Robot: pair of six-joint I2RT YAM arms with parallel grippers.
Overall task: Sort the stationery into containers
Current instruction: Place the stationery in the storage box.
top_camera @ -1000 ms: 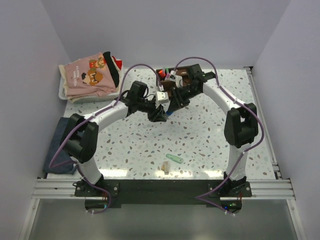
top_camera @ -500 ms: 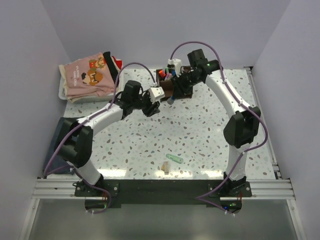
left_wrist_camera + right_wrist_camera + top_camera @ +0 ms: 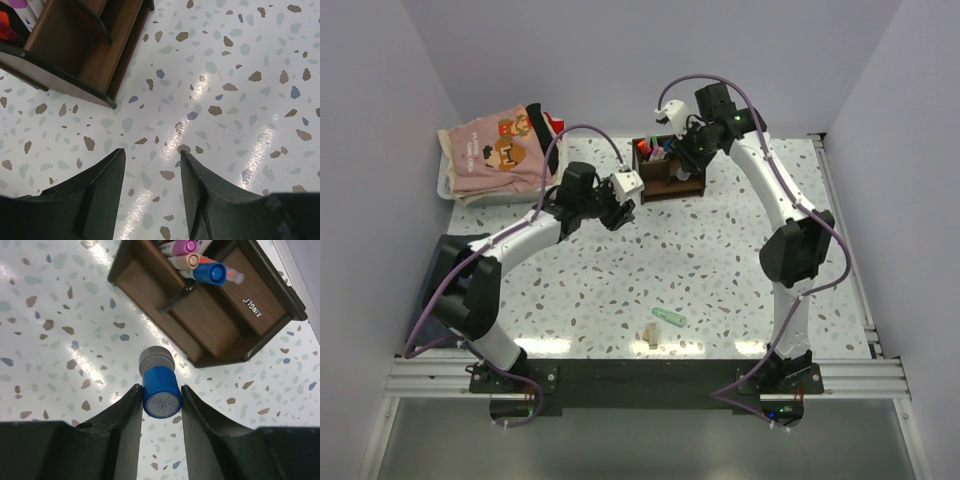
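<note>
From above, the left gripper (image 3: 619, 213) hangs low over the speckled table (image 3: 720, 270), just left of the dark brown organizer (image 3: 672, 186), while the right gripper (image 3: 684, 150) is raised over the organizer's back part. A mint green marker (image 3: 669, 318) and a beige pen (image 3: 653, 338) lie close together near the table's front edge, well apart from both arms. At the left wrist, the left gripper (image 3: 150, 160) stands about half open with only bare table between its fingers; the organizer (image 3: 75, 45) sits ahead to its left. At the right wrist, the right gripper (image 3: 161, 390) is clamped on a blue glue stick, seen end-on, above the table just beside the organizer (image 3: 220, 320), where a pink pen (image 3: 181, 246), another beige pen (image 3: 192, 261) and a blue-capped pen (image 3: 210, 273) share one compartment.
</note>
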